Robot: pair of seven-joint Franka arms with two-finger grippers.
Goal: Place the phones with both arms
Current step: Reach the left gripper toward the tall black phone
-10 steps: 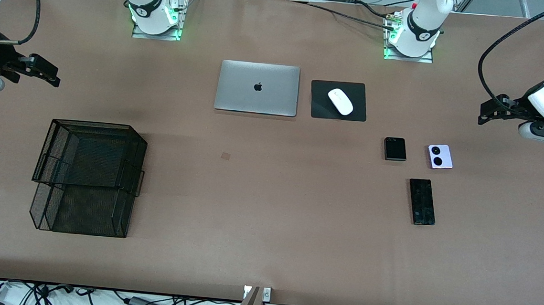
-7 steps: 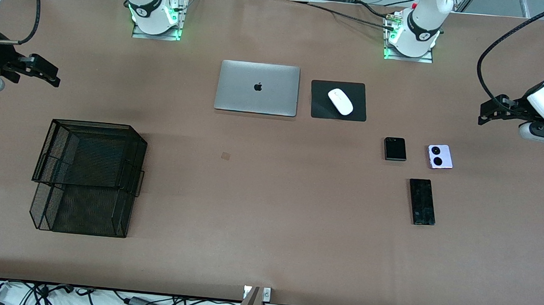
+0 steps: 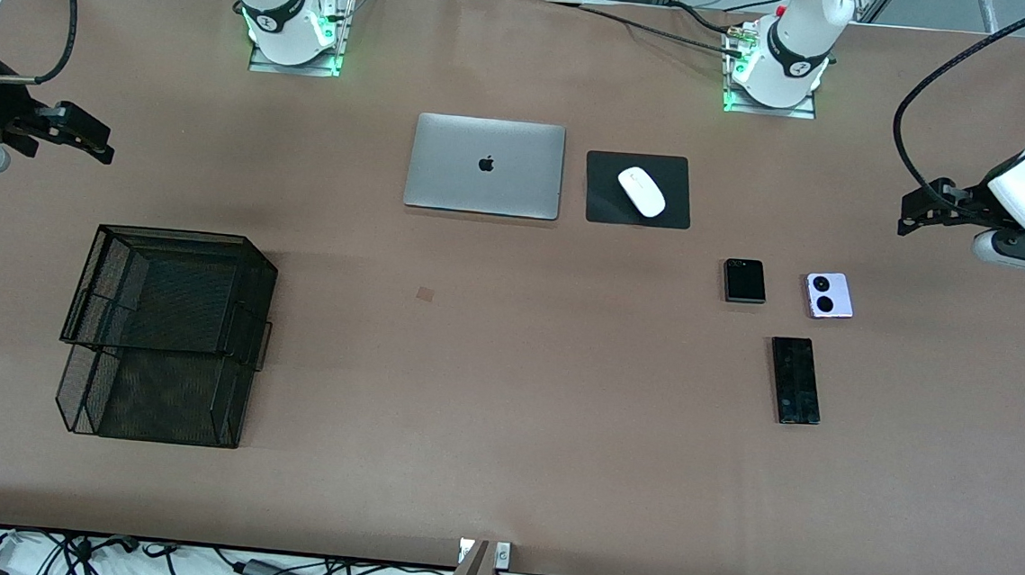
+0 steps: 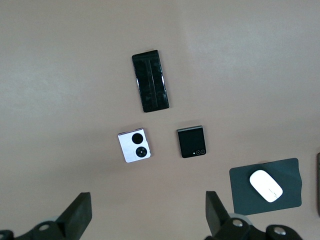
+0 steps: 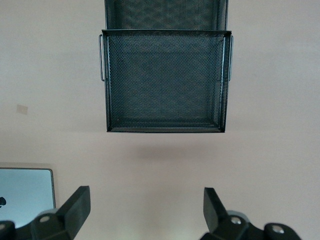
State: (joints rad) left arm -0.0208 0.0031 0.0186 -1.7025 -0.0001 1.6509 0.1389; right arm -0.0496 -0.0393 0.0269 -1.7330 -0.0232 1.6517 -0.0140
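Three phones lie flat on the brown table toward the left arm's end. The long black slab [image 3: 796,379] [image 4: 150,80] is nearest the front camera. Farther from it sit the squarish black flip phone [image 3: 745,280] [image 4: 191,142] and, beside that, the lilac-white flip phone [image 3: 829,295] [image 4: 134,145] with two black circles. My left gripper [image 3: 922,208] [image 4: 148,215] hangs open in the air above the table's end, apart from the phones, holding nothing. My right gripper [image 3: 81,133] [image 5: 148,212] hangs open and empty over the right arm's end.
A black two-tier mesh tray [image 3: 162,331] [image 5: 165,80] stands toward the right arm's end. A closed silver laptop [image 3: 485,166] [image 5: 25,195] and a white mouse [image 3: 642,191] [image 4: 266,185] on a black pad [image 3: 676,210] [image 4: 240,195] lie mid-table, nearer the arm bases.
The left arm's hand has barely moved. The right arm and all phones have stayed put.
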